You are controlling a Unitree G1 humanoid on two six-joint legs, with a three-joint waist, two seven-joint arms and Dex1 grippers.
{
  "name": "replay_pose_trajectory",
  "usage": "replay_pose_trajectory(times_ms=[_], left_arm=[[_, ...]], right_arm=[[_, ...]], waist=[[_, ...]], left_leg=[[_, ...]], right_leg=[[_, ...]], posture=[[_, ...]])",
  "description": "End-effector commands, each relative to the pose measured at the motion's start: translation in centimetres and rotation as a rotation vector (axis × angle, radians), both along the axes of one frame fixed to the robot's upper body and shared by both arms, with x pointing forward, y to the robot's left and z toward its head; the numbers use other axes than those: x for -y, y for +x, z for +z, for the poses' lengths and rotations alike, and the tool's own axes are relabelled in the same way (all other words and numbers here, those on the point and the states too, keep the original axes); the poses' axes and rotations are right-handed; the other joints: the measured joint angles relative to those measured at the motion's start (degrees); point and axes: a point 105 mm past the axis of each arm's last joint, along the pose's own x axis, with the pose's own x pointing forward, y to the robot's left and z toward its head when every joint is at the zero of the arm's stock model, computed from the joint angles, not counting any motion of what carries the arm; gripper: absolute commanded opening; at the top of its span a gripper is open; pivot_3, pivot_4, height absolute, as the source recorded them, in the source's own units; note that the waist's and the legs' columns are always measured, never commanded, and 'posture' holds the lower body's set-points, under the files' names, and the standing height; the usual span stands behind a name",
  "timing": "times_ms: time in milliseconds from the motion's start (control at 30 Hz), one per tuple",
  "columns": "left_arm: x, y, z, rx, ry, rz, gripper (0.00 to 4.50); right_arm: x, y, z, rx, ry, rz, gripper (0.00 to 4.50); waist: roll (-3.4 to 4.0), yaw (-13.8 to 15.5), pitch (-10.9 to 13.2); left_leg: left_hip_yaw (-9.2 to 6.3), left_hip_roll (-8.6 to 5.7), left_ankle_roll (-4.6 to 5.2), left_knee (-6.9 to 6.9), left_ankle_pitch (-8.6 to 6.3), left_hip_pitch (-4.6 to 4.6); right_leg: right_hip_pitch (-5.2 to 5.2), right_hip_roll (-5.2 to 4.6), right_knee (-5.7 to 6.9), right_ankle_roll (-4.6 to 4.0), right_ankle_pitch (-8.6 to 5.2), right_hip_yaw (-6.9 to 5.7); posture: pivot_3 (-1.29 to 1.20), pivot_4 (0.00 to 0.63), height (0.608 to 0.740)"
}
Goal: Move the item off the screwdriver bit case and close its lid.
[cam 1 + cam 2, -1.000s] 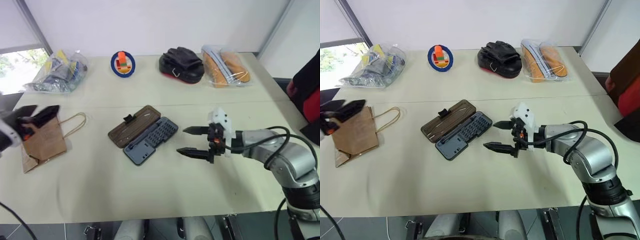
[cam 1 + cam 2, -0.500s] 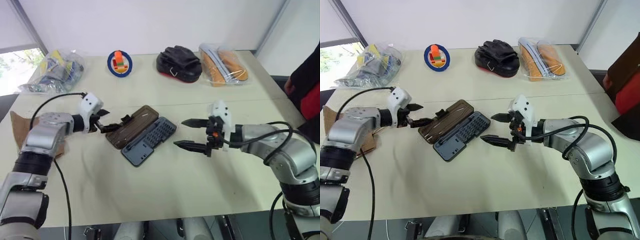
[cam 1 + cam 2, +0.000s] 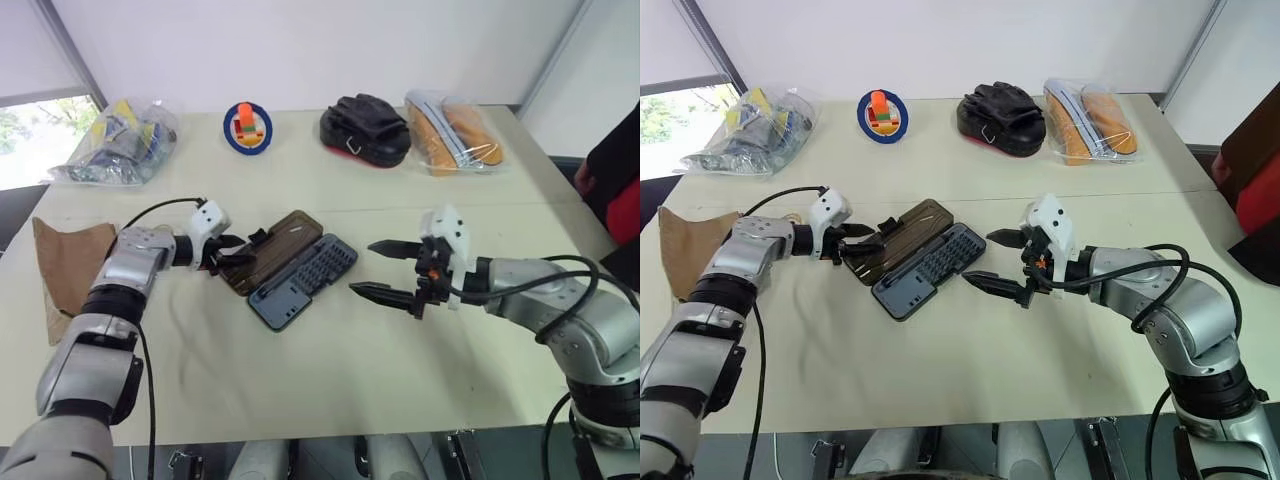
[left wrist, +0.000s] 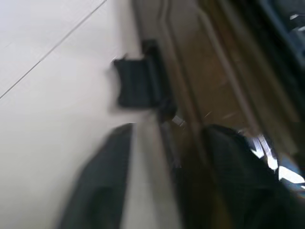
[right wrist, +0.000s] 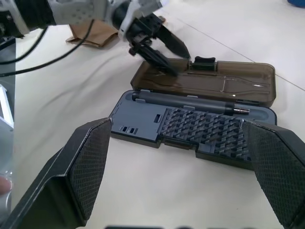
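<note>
Judging progress from the present layout, I rate the first step complete: the kraft paper bag (image 3: 72, 268) lies flat near the left edge of the desk (image 3: 330, 370), well apart from the screwdriver bit case (image 3: 288, 266) and touching nothing on it. The second step is not yet done. The case sits open near the middle of the desk, its grey slotted base (image 3: 302, 282) toward the front edge and its lid (image 3: 268, 250) folded flat on the desk on the far side.

My left gripper (image 3: 232, 254) is at the left end of the lid, just beside the black latch tab (image 3: 257, 238). Its fingers stand narrowly apart around the lid's edge, one on each side as the left wrist view shows; I cannot tell whether they actually pinch the plastic. My right gripper (image 3: 388, 270) hangs above the desk just right of the case, jaws spread wide, grasping nothing.

Remaining work, in my estimate: secure the lid edge, swing the lid over on its hinge onto the base, and press until the latch tab engages. The bag needs no further handling.
</note>
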Motion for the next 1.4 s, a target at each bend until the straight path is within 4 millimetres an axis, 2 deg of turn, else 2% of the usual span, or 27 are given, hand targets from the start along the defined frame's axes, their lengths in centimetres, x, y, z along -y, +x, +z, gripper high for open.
replay_pose_trajectory(times_ms=[33,67,200,333,467,633,800,900,1100,1233,1400], left_arm=[[-2.2,-0.4,-1.5,-0.057,0.09,0.045,0.41],[-2.3,-0.4,-1.4,-0.055,0.099,0.038,0.02],[-2.4,-0.3,-0.4,-0.022,0.163,-0.033,0.02],[-2.0,-0.1,0.7,0.104,0.312,-0.17,0.02],[1.4,-0.6,2.3,0.322,0.481,-0.506,0.02],[3.9,-0.7,3.3,0.422,0.493,-0.64,0.02],[4.9,-0.4,3.2,0.427,0.482,-0.65,0.02],[6.0,-0.6,2.7,0.373,0.399,-0.644,0.02],[6.8,-0.9,2.0,0.254,0.299,-0.613,0.02],[7.9,0.1,2.8,0.214,0.194,-0.499,0.02],[7.9,0.6,3.1,0.211,0.194,-0.433,0.02]], right_arm=[[0.1,-0.5,1.2,0.05,0.008,0.003,4.5],[0.1,-0.5,1.1,0.049,0.007,0.003,4.5],[0.2,-0.5,1.1,0.045,0.005,0.006,4.5],[0.3,-0.4,1.0,0.043,0.002,0.006,4.5],[0.4,-0.5,0.9,0.043,0.001,0.001,4.5],[0.6,-0.8,0.8,0.041,-0.002,-0.008,4.5],[0.6,-1.8,0.7,0.024,-0.012,0.013,4.5],[0.7,-2.4,0.4,0.008,-0.032,0.025,4.5],[0.8,-2.0,0.3,0.009,-0.041,0.013,4.5],[0.7,-1.8,0.2,0.01,-0.04,0.012,4.5],[0.6,-1.7,0.1,0.008,-0.038,0.015,4.5]], waist=[[0.01,-0.32,-0.01],[-0.01,-0.56,0.0],[-0.01,-0.94,0.0],[-0.02,-0.95,0.0],[-0.05,-0.66,0.02],[-0.05,0.16,0.02],[-0.05,0.51,0.02],[-0.06,0.54,0.02],[-0.06,0.51,0.02],[-0.06,0.64,0.02],[-0.06,0.62,0.02]], left_leg=[[0.02,0.0,0.0,-0.01,0.0,0.09],[0.02,0.0,0.0,-0.02,0.0,0.2],[0.01,0.03,0.04,-0.06,-0.02,0.46],[0.01,0.04,0.04,-0.06,-0.02,0.45],[-0.01,0.03,0.04,-0.06,-0.03,0.37],[0.01,-0.03,0.14,-0.05,-0.09,0.23],[0.04,-0.04,0.2,0.02,-0.12,-0.18],[0.04,-0.04,0.2,0.04,-0.12,-0.27],[0.04,-0.06,0.23,0.1,-0.13,-0.29],[0.03,-0.06,0.24,0.11,-0.13,-0.29],[-0.01,-0.08,0.3,0.33,-0.16,-0.35]], right_leg=[[0.05,0.01,0.02,0.0,0.0,0.02],[0.14,0.01,0.05,0.0,-0.01,0.02],[0.42,0.05,0.01,0.02,-0.04,0.02],[0.4,0.06,0.01,0.02,-0.04,0.02],[0.36,0.03,-0.05,0.02,-0.03,0.02],[0.35,-0.05,-0.24,0.03,-0.02,0.01],[-0.03,-0.03,-0.24,0.05,-0.01,0.0],[-0.1,-0.02,-0.23,0.06,0.0,0.0],[-0.07,-0.02,-0.23,0.1,0.02,-0.01],[-0.07,0.0,-0.21,0.1,0.02,-0.02],[-0.04,-0.01,-0.18,0.14,0.04,-0.03]], posture=[[0.0,0.15,0.74],[0.0,0.15,0.74],[0.0,0.15,0.74],[0.0,0.15,0.74],[0.0,0.15,0.74],[0.0,0.15,0.74],[0.0,0.15,0.74],[0.0,0.15,0.74],[0.0,0.15,0.74],[0.0,0.15,0.74],[0.0,0.15,0.74]])
